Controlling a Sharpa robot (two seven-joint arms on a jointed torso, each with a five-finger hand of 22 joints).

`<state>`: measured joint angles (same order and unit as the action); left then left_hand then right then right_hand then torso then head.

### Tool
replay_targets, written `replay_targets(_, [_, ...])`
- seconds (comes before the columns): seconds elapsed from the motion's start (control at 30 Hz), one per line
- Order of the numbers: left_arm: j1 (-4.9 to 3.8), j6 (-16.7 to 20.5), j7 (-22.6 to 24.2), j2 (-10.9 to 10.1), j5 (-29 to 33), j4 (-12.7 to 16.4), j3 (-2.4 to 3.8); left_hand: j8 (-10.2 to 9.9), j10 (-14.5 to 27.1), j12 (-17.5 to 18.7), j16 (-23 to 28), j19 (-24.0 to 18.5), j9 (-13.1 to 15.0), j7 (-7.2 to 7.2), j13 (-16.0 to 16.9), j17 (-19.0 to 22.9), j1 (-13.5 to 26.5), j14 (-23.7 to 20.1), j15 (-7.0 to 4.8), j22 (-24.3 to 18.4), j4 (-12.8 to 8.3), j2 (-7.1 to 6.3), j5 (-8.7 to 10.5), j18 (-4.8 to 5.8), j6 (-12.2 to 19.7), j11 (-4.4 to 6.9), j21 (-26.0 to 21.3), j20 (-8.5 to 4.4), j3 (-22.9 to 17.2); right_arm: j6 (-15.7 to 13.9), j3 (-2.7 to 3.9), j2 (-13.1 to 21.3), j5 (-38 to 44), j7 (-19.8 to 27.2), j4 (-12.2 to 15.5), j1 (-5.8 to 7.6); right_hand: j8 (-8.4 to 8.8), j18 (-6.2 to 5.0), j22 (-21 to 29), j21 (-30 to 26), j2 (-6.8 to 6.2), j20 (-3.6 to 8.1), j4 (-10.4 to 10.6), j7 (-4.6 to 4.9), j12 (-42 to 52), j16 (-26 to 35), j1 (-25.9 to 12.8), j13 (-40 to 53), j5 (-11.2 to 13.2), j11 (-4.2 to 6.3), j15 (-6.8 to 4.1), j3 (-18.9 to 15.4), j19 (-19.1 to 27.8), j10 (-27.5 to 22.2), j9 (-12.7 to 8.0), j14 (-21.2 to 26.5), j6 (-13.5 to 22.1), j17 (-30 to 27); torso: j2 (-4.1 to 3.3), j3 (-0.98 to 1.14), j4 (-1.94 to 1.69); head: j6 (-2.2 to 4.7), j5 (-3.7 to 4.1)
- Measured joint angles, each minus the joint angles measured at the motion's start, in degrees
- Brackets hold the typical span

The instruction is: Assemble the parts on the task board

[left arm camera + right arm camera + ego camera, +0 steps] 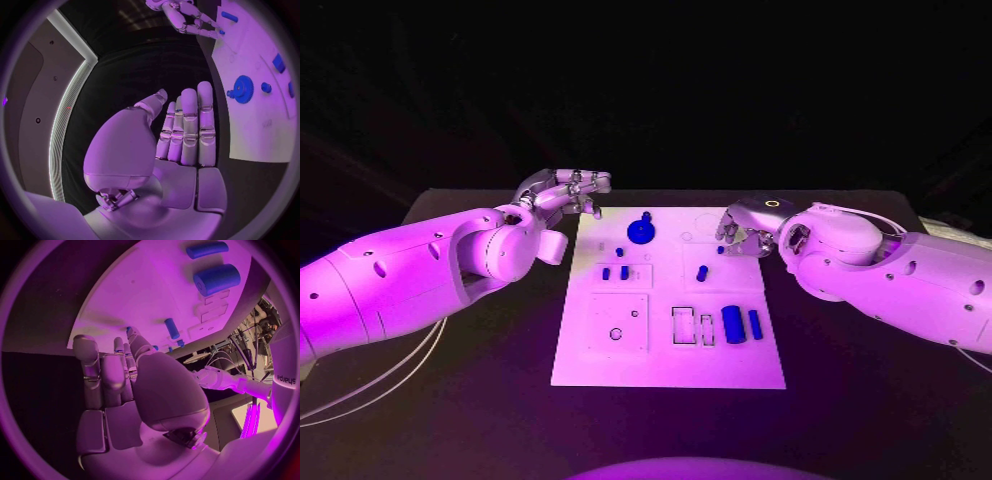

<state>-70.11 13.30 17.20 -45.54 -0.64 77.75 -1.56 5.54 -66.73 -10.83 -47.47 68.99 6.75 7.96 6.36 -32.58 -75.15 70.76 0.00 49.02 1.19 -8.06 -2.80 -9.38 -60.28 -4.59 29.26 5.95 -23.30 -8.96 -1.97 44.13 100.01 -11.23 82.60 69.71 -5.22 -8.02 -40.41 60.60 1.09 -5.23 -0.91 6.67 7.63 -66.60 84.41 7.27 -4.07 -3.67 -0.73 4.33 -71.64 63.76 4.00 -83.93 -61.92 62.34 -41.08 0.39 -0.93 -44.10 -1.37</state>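
While both empty, the blue gear (pixel 640 231) on the task board (pixel 669 365) between left robot hand (pixel 570 190) (fingers together) and right robot hand (pixel 744 232).

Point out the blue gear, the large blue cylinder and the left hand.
blue gear (pixel 640 231): head view, on its round face.
large blue cylinder (pixel 733 324): head view, mid-body.
left hand (pixel 178 145): left wrist view, on the fingers.

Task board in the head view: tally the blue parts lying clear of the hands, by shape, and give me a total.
Blue toothed gear: 1
Blue cylinders lying side by side: 2
Small blue pegs: 4
Total: 7, all on the white task board.
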Motion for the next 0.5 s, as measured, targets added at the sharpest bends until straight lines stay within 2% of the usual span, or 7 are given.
replay_targets(0.13, [0.09,-0.1,0.6,-0.2,1.7,0.9,-0.01,0.0,0.0,0.0,0.4,0.0,-0.1,0.0,0.0,0.4,0.0,0.0,0.0,-0.5,-0.2,0.0,0.0,0.0,0.0,0.0,-0.5,0.0,0.5,0.9,0.01,-0.4,0.6,0.0,-0.1,-0.46,0.26,0.0,0.0,0.0,0.0,0.21,-0.3,-0.14,-0.3,0.3,0.0,-0.8,0.2,0.41,0.0,1.1,-0.2,0.4,0.0,0.0,-0.1,-0.1,-0.02,0.01,-0.01,-0.16,-0.11])
replay_targets(0.27, [0.12,-0.1,0.9,-0.4,2.7,1.5,-0.01,0.0,0.0,0.0,0.4,0.0,-0.2,0.0,0.0,0.5,0.0,0.0,0.0,-0.6,-0.3,0.0,0.0,0.01,0.0,0.0,-0.9,0.0,0.6,1.5,0.04,-0.8,1.0,0.1,-0.5,-0.79,0.62,0.0,-0.3,0.0,0.0,0.21,-0.4,-0.33,-0.8,0.3,0.0,-1.4,0.3,0.33,0.0,2.3,-0.2,0.9,0.0,0.0,-0.5,-0.1,-0.03,0.03,0.1,-0.24,-0.29])
replay_targets(0.5, [0.14,-0.2,1.2,-0.5,3.5,2.0,-0.01,0.0,0.0,0.0,0.4,0.0,-0.2,0.0,0.0,0.6,0.0,0.0,0.0,-0.8,-0.2,0.0,0.0,0.02,0.0,0.0,-0.9,0.0,0.8,2.1,0.29,-1.9,1.2,0.4,-1.8,-0.91,1.02,0.0,-0.2,0.0,0.5,0.44,-0.9,-0.38,-1.6,0.3,-0.5,-2.6,1.1,0.7,0.0,6.5,-0.4,2.0,0.2,0.0,-1.4,-0.2,-0.03,0.08,0.11,-0.51,-0.31])
